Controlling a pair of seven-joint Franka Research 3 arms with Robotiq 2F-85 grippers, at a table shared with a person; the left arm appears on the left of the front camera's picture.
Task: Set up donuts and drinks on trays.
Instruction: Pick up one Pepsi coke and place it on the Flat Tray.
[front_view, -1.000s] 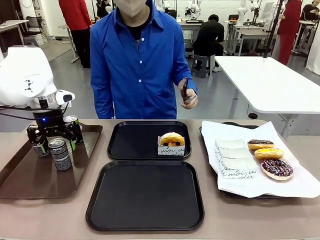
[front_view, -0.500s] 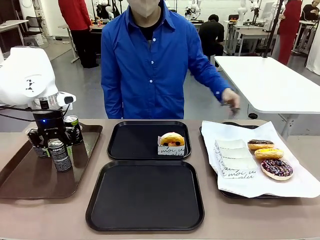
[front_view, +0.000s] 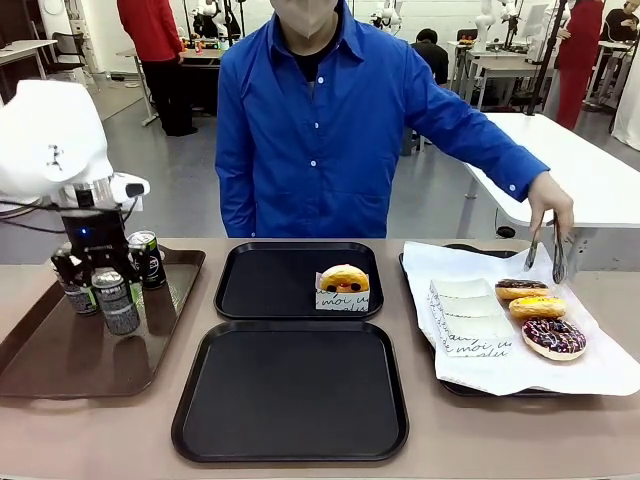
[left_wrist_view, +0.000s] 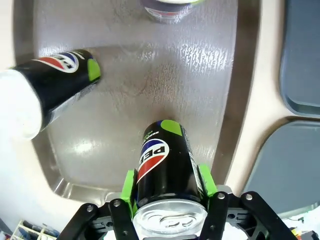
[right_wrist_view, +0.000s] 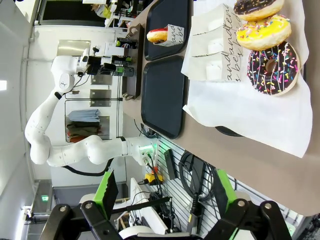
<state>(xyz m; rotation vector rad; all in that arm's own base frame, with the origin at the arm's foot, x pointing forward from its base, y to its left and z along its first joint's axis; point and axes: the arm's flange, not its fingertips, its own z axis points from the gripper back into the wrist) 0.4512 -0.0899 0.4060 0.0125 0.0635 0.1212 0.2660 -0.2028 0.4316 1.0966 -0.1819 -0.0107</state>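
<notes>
Slim Pepsi can (left_wrist_view: 162, 160): upright between the fingers of left gripper (left_wrist_view: 166, 182), silver top just under the palm, base down toward the brown tray (left_wrist_view: 150, 80). Green pads (left_wrist_view: 206, 181) pressed on opposite sides of the upper wall; gripper partly closed, clamped on the can. Cannot tell whether base clear of the tray floor.

Handling, as judgement: thin aluminium, stiff if full and sealed, dentable under a hard squeeze. Smooth printed wall, probably slippery. Modest weight, liquid inside; tall and narrow, so tippy at set-down. Best hold as here: across the diameter, high on the body, axis vertical. Keep upright, lower flat.

Beyond the fingertips, on the same brown tray: second Pepsi can (left_wrist_view: 55, 85) off to one side, third can (left_wrist_view: 167, 7) farther ahead, both apart from the held one.

Farther out along the desk (front_view: 100, 430): two black trays (front_view: 290, 395), one with a sleeved donut (front_view: 344, 280). Right gripper (right_wrist_view: 165, 195): fingers spread wide, nothing between. Person's hand (front_view: 550, 205) with tongs (front_view: 545, 250) above the loose donuts (front_view: 553, 336).
</notes>
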